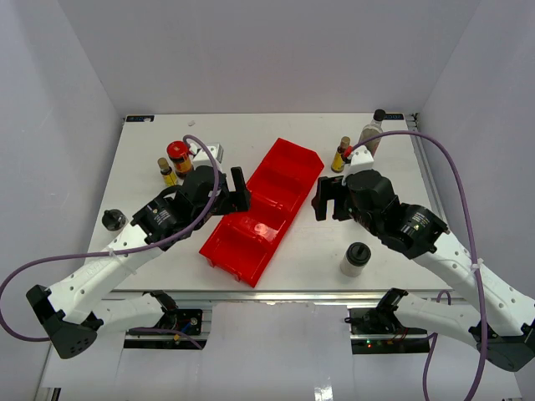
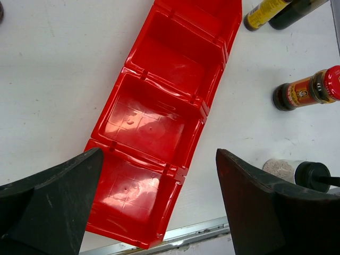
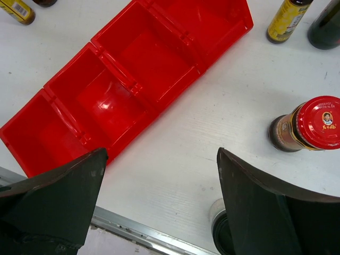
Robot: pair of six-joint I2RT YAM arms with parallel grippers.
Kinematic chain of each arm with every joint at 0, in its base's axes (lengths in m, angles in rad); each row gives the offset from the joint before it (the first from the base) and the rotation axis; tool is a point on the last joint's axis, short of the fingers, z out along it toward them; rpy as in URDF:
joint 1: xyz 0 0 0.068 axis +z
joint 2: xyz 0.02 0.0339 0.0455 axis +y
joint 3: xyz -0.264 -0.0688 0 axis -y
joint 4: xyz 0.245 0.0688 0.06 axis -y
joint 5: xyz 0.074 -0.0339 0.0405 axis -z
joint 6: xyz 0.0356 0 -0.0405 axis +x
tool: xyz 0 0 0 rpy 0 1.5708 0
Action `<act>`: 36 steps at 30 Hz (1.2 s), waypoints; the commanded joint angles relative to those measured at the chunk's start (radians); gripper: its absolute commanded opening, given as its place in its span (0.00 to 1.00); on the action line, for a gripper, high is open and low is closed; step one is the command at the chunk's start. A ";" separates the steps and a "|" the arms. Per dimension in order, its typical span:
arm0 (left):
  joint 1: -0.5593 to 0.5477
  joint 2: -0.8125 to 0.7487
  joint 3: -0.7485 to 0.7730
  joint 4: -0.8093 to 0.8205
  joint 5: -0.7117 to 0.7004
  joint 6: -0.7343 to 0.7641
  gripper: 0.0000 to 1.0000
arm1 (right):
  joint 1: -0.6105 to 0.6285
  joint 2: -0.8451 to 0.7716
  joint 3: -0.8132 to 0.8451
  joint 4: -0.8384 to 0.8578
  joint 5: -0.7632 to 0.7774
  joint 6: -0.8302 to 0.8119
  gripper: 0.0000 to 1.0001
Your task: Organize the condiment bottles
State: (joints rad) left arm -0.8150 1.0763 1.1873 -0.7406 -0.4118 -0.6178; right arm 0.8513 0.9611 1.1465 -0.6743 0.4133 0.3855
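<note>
A long red bin (image 1: 259, 209) lies diagonally at mid-table, its compartments empty. On the left stand a red-lidded jar (image 1: 178, 154), a slim yellow-labelled bottle (image 1: 167, 171) and a black-lidded jar (image 1: 114, 220). On the right stand a slim yellow-labelled bottle (image 1: 341, 154), the tall dark bottle (image 1: 372, 132) and a black-lidded jar (image 1: 355, 259). A second red-lidded jar (image 3: 313, 125) stands right of the bin, hidden under my right arm in the top view. My left gripper (image 1: 236, 190) is open and empty above the bin's left edge. My right gripper (image 1: 322, 199) is open and empty just right of the bin.
A white bracket (image 1: 209, 152) sits on my left wrist near the red-lidded jar. A metal rail (image 3: 138, 231) marks the table's near edge. White walls enclose the table at the left, back and right.
</note>
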 commanded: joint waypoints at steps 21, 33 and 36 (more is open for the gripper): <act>0.427 0.022 0.071 -0.220 -0.133 -0.104 0.98 | 0.000 -0.080 -0.095 0.126 -0.038 -0.022 0.90; 0.910 0.007 0.046 -0.217 -0.082 -0.043 0.98 | 0.000 -0.141 -0.149 0.160 -0.129 -0.107 0.90; 0.957 0.003 0.048 -0.223 -0.082 -0.038 0.98 | 0.000 -0.158 -0.165 0.165 -0.133 -0.124 0.90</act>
State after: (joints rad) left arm 0.0883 1.1159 1.2221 -0.9618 -0.5087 -0.6814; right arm 0.8513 0.8331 0.9974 -0.5565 0.3042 0.3085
